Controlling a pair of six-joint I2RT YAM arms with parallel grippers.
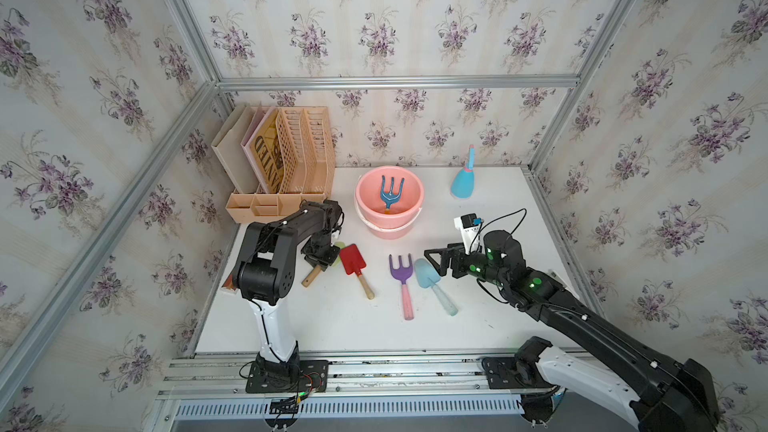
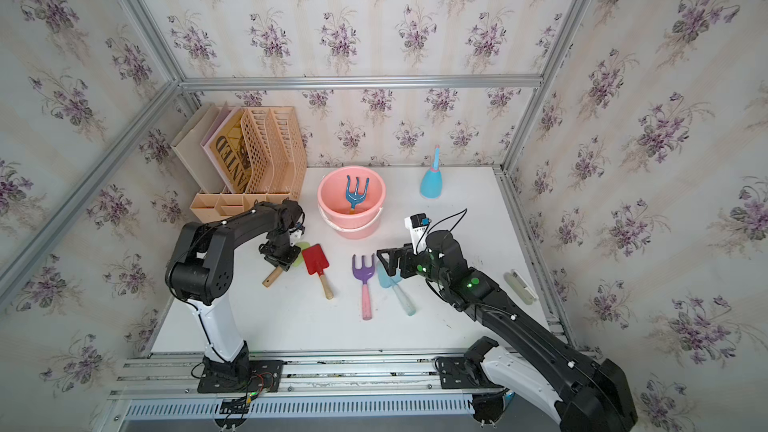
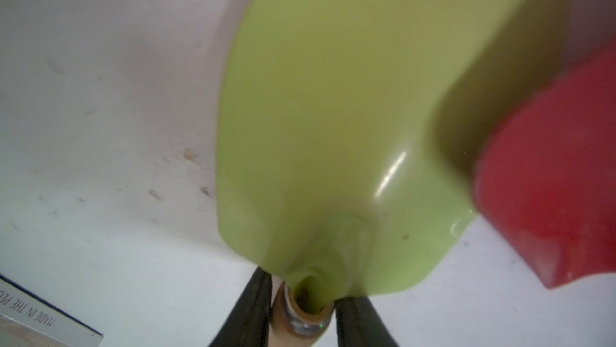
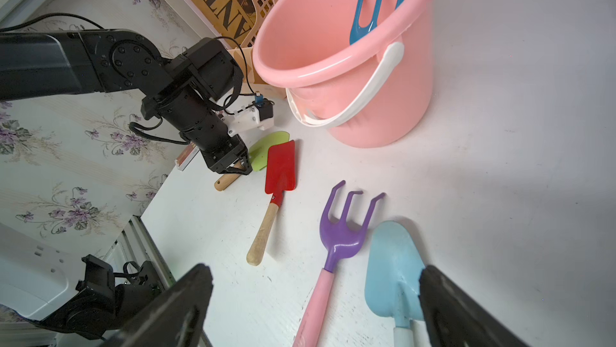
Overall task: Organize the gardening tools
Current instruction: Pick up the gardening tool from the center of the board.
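target: lime spade [image 3: 333,112], glossy plastic blade, short wooden handle. It lies flat on the white table [image 1: 332,326], near the pink bucket [image 1: 389,168] and towards the table's left edge.
left gripper [image 3: 301,292]: narrow, one finger pressed on each side of the lime spade's handle, right at the metal collar under the blade. Spade not lifted yet.
neighbour: red spade [image 4: 280,168], same build. Its blade edge sits against or over the lime blade's side, cannot tell which. Likely gets nudged on the lift.
handling: judged light and stiff, with a slick blade. The wood gives better friction, so the handle is the right place to hold. A grip close to the collar should limit blade swing.
right gripper [image 4: 313,273]: wide, empty, hovers over the purple fork [image 1: 401,270] with pink handle and the light-blue trowel [image 1: 426,274].
in bucket: blue fork [image 1: 390,193], prongs up.
far: blue spray bottle [image 1: 462,187], upright at the back, well apart.
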